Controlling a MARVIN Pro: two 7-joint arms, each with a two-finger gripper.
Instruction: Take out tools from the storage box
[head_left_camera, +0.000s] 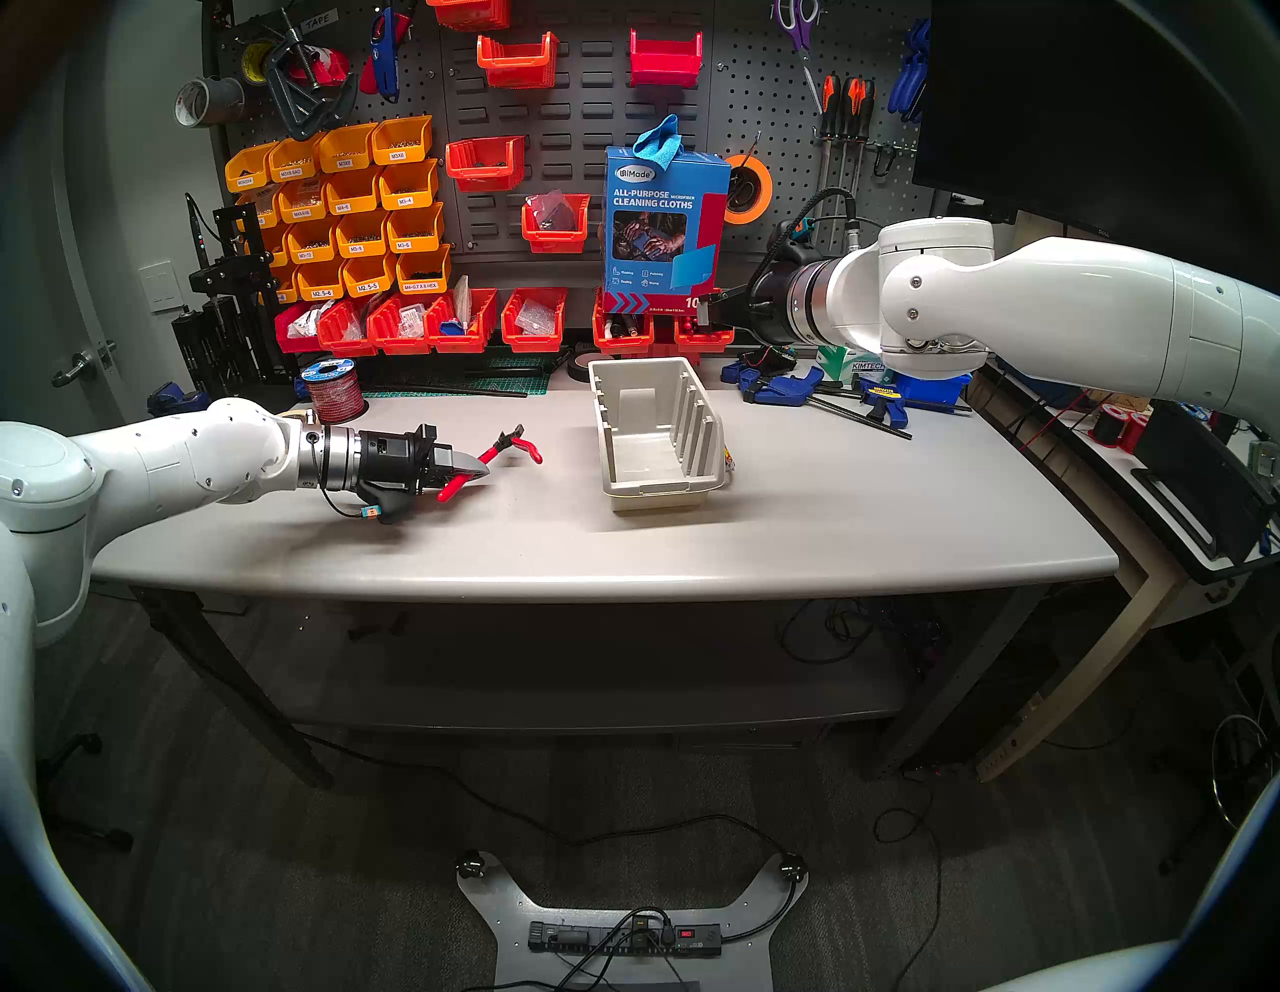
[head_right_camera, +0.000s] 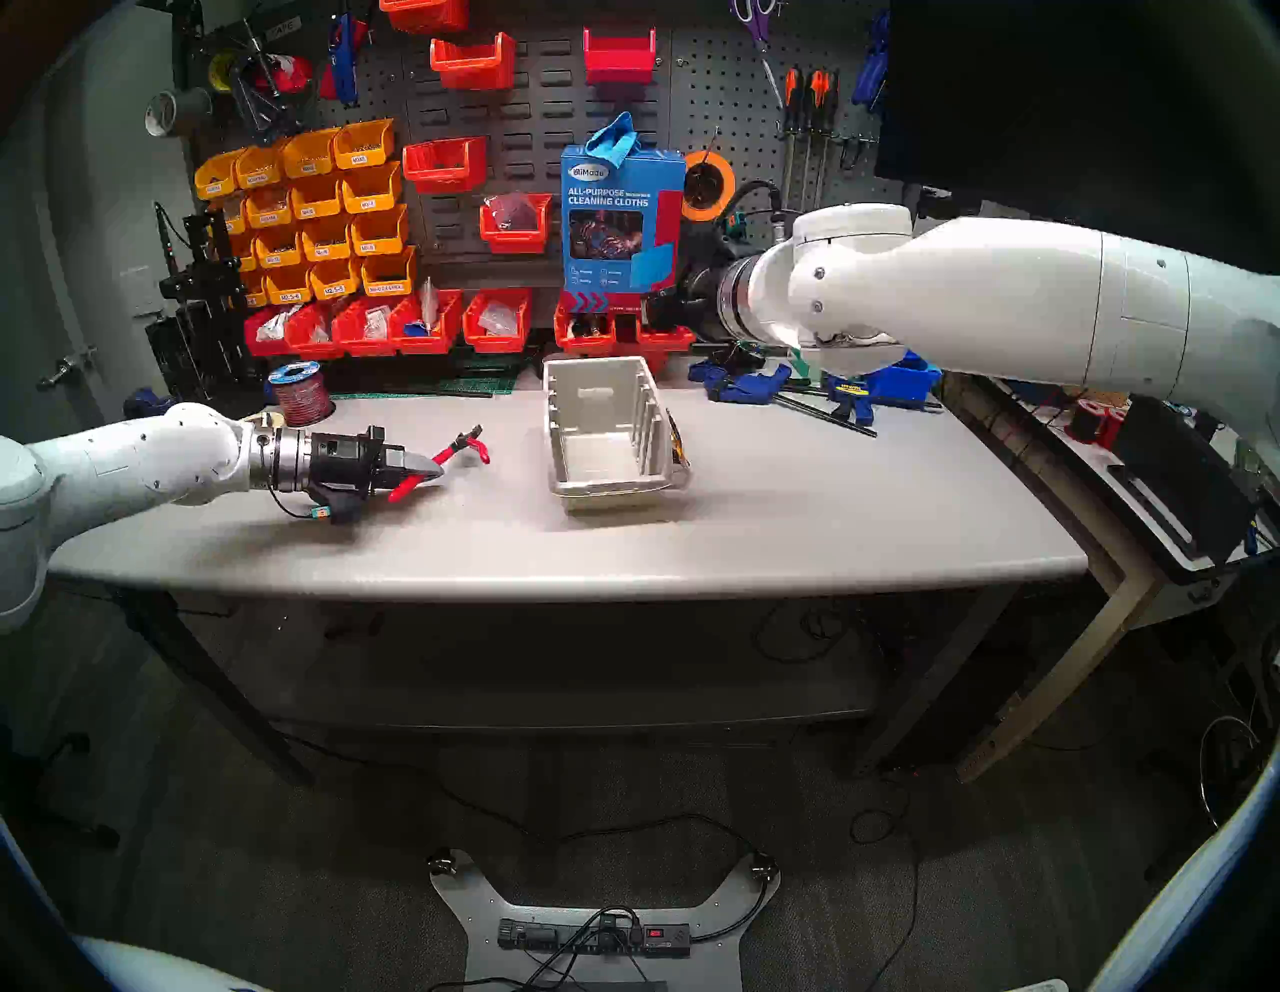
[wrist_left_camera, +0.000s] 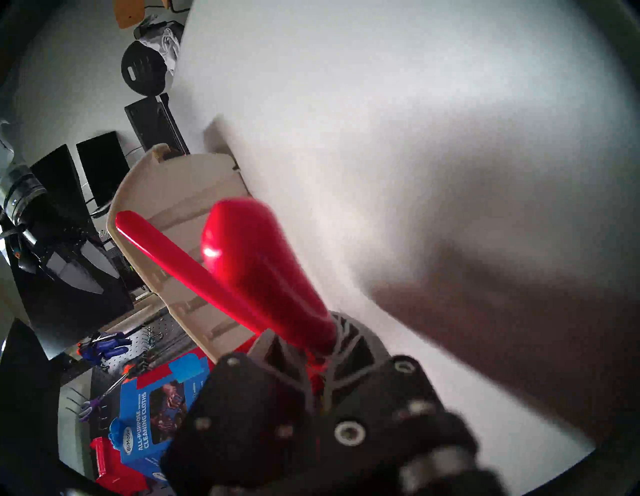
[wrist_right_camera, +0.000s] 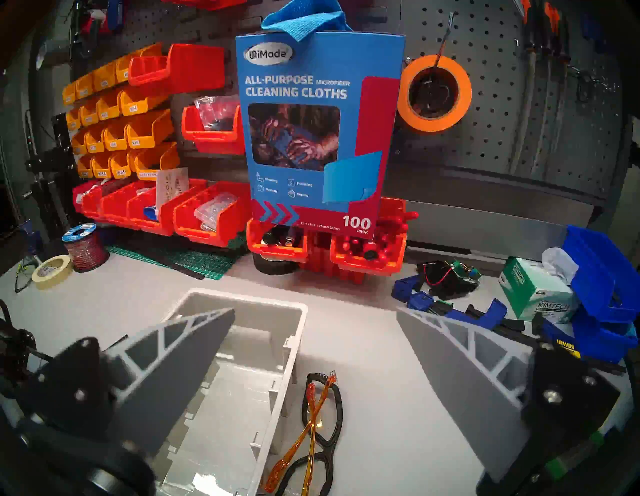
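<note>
Head stereo left view is showing the left end effector (head_left_camera: 478, 476) clamping one handle of the red-handled pliers with dark metal jaws (head_left_camera: 509, 443), low over the grey laminate worktop (head_left_camera: 831, 512) and well to the left of the beige-grey open-top plastic storage box with ribbed sides (head_left_camera: 654, 433). The pliers are pointing away from the arm, with the dark jaws farthest from the fingers and the second red handle splaying out to the right. Whether the tool is touching the worktop cannot be told.

Left wrist view is looking along the two red handles, which are projecting from between the closed fingers, with the storage box lying beyond them.

Right wrist view is showing the right end effector (wrist_right_camera: 311, 388) standing wide open and gripping nothing, hovering above the far end of the storage box. The box interior, with its divider slots, is appearing bare of tools. The folded clear-lens safety glasses with orange-and-black arms (wrist_right_camera: 311, 436) are lying on the worktop just beside the box's right wall.

Behind the box, a blue carton of cleaning cloths (wrist_right_camera: 318, 131) is standing against the grey pegboard (wrist_right_camera: 512, 104), above a row of red plastic bins (wrist_right_camera: 214, 214). Blue bar clamps (head_left_camera: 796, 388) are lying on the worktop to the box's right.
</note>
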